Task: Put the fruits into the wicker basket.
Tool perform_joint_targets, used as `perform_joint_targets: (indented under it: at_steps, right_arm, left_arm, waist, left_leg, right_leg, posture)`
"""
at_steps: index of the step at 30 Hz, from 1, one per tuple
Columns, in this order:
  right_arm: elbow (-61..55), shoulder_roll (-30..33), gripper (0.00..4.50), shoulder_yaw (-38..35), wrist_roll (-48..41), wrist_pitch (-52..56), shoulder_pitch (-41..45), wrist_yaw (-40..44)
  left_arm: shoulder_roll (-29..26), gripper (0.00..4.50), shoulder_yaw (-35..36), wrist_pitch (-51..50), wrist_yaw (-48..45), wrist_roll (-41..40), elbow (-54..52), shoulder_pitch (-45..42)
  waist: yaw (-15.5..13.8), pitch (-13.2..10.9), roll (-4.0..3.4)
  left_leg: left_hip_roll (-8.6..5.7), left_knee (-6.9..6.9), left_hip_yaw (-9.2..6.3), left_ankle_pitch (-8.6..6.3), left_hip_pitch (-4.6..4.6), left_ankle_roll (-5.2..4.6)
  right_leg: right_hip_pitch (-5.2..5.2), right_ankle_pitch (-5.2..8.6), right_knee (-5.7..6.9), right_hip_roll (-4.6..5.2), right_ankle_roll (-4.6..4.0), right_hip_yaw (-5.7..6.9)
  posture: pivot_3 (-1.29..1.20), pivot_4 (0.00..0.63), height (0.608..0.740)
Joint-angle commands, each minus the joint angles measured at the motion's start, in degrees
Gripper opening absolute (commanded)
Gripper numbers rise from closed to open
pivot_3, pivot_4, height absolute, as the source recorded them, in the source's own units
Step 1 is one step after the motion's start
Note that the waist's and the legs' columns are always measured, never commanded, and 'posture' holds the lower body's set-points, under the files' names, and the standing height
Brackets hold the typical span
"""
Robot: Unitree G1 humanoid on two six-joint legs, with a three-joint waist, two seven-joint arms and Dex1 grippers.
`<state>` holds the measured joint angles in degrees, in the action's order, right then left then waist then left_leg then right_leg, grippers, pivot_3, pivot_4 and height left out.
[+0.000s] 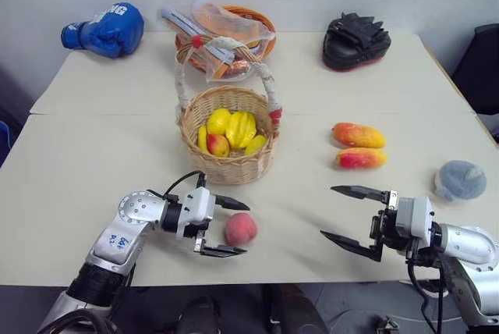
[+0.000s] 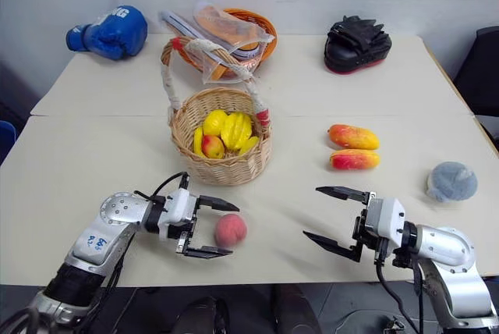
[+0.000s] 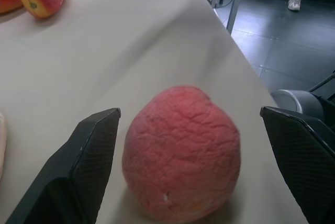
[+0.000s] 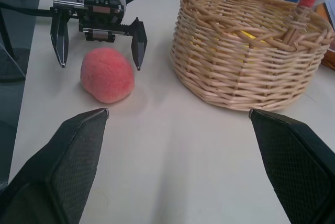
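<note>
L gripper [image 1: 226, 227] jaws wide, straddling peach [image 1: 241, 229], not clamped. Peach near table edge [image 1: 273, 275]; off-centre squeeze prob. rolls it off. R gripper [image 1: 345, 214] agape, empty.

Bright, even overhead light casts soft shadows; the close wrist view looks slightly soft.

Woven wicker basket [image 1: 229, 135], fuzzy matt peach [image 1: 241, 229]

Wicker basket [image 4: 246, 51] handle cut off by edge.
</note>
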<state>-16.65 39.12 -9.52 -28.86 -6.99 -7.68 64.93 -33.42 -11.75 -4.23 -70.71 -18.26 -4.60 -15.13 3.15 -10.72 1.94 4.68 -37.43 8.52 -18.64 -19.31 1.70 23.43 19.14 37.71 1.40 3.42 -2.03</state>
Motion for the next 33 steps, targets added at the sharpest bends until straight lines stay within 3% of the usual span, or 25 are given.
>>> perform_joint_targets:
  at_steps: [1,5,7,10,12,17,20,23,27,33]
  right_arm:
    - [-2.54,-0.62,4.50,-1.10,0.13,-1.33,-1.06,-1.24]
    - [-3.32,-1.14,4.50,-0.84,-0.31,-1.14,-2.03,-2.07]
    - [-5.08,-1.68,4.50,-1.35,-1.83,0.40,-2.25,-3.72]
    - [-9.38,-2.41,4.50,-4.03,-6.79,4.91,-0.18,-9.58]
    - [-12.18,-3.56,4.50,-5.99,-10.11,7.84,2.80,-15.54]
    - [-13.97,-7.27,4.50,-5.77,-11.34,10.98,10.29,-24.03]
    - [-14.06,-8.22,4.50,-4.86,-10.76,12.21,12.54,-25.66]
    - [-13.51,-8.32,4.50,-4.92,-9.84,12.76,12.93,-26.39]
    - [-12.52,-7.46,4.50,-6.33,-9.04,13.45,12.01,-26.26]
    - [-5.92,1.08,4.50,-12.86,-3.91,8.77,5.98,-16.12]
  left_arm:
    - [0.39,3.91,-0.61,1.82,-1.13,0.06,-0.06,-0.53]
    - [-1.38,2.68,1.19,1.76,-2.35,-0.88,-0.68,-0.84]
    - [-2.21,2.24,5.06,-1.80,-1.56,-5.63,-3.24,-1.29]
    - [-0.77,2.21,13.56,-11.76,6.31,-16.98,-7.36,-5.37]
    - [-0.86,2.21,17.77,-15.83,12.28,-18.81,-7.91,-9.20]
    - [4.09,2.21,18.17,-15.39,27.93,-9.82,-1.92,-18.62]
    - [6.31,2.21,15.56,-15.18,31.08,-5.72,0.98,-19.75]
    - [8.33,3.18,14.59,-17.37,32.39,-5.63,3.37,-20.71]
    - [6.61,4.46,15.27,-15.41,29.18,-5.85,3.64,-21.02]
    - [-6.83,4.49,22.96,-7.63,9.49,-11.07,5.87,-13.89]
  waist:
    - [-0.01,0.00,0.00]
    - [0.00,0.00,0.00]
    - [0.07,0.00,0.00]
    - [-0.03,-0.01,0.00]
    - [-0.07,-0.05,0.04]
    - [-0.18,-0.04,0.05]
    - [-0.31,-0.04,0.04]
    - [-0.37,-0.04,0.04]
    - [-0.34,-0.04,0.04]
    - [0.11,-0.05,0.02]
  left_leg:
    - [0.00,0.00,0.00,0.00,0.00,0.00]
    - [0.01,-0.01,0.00,0.01,0.01,0.00]
    - [0.02,-0.01,0.00,0.02,0.02,0.01]
    - [0.03,-0.02,-0.03,0.04,0.00,0.00]
    - [0.03,-0.15,-0.11,0.06,-0.09,-0.03]
    - [-0.07,-0.26,-0.15,0.09,-0.02,-0.07]
    - [-0.10,-0.26,-0.10,0.10,-0.10,-0.08]
    - [-0.04,-0.31,-0.05,0.12,-0.39,-0.08]
    - [0.04,-0.48,-0.04,0.13,-0.92,-0.07]
    - [0.01,-0.53,0.11,0.14,-0.96,-0.05]
  right_leg:
    - [0.00,0.00,0.00,0.01,0.00,0.00]
    - [0.00,0.00,0.02,0.01,0.00,0.01]
    - [0.00,0.00,0.06,0.00,0.00,0.00]
    - [0.02,0.00,0.13,0.02,0.00,0.01]
    - [0.02,-0.04,0.19,0.04,0.06,0.04]
    - [-0.14,-0.17,0.12,0.04,0.14,0.03]
    - [-0.08,-0.19,0.07,0.03,0.17,0.01]
    - [0.19,-0.18,0.04,0.01,0.19,0.02]
    - [0.68,-0.17,0.12,-0.03,0.20,0.06]
    - [0.81,-0.17,0.21,-0.03,0.19,0.00]
  posture:
    - [0.00,0.150,0.740]
    - [0.00,0.150,0.740]
    - [0.00,0.150,0.740]
    - [0.00,0.150,0.740]
    - [0.00,0.150,0.740]
    - [0.00,0.150,0.740]
    - [0.00,0.150,0.740]
    - [0.00,0.150,0.740]
    - [0.00,0.150,0.740]
    - [0.00,0.150,0.740]
